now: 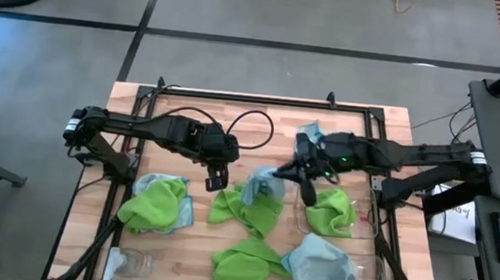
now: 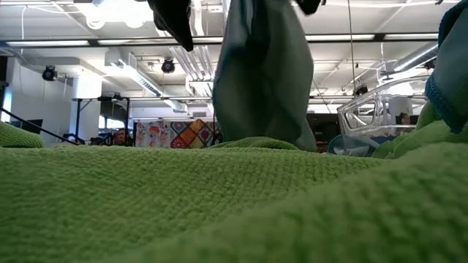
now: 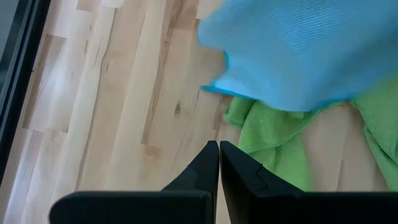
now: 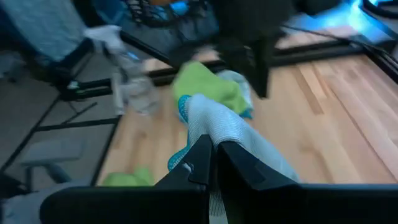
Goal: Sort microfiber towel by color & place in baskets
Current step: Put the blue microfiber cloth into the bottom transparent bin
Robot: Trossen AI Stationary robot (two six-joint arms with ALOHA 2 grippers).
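Left end effector (image 1: 217, 179) sits closed and empty over your wooden slatted desk (image 1: 262, 114), beside a lime green microfiber towel (image 1: 243, 211). Your right end effector (image 1: 304, 178) pinches a pale sky-blue microfiber towel (image 1: 265, 184) above it, left of the clear plastic basket (image 1: 372, 227).

We see a grey concrete floor (image 1: 271, 18) crossed by dark lines around the wooden bench (image 1: 262, 109), with ceiling strip lights (image 2: 55, 44) and what may be a colourful quilt (image 2: 175, 134) beyond.

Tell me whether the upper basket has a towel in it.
Yes: a green towel lies inside the basket in the overhead view.
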